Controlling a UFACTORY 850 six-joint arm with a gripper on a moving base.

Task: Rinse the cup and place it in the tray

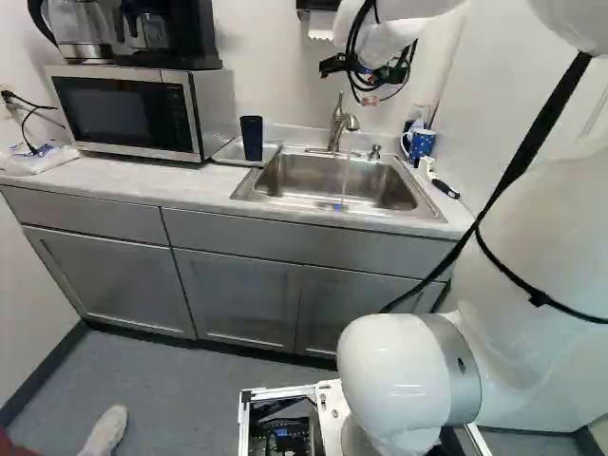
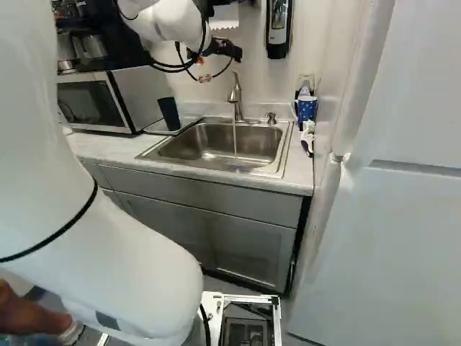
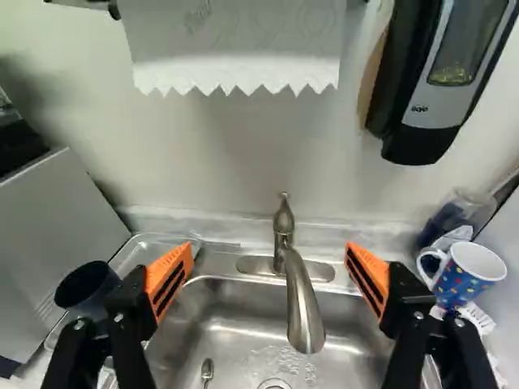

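I see a sink of smooth, shiny metal, and its tap is metal too, with a softer shine. The towel is bumpy white paper. The soap holder looks like hard plastic, glossy and black at the bottom. The spotted mug is smooth and glossy. The tray shines (metal or plastic, I can't tell). My arm looks smooth and glossy white.
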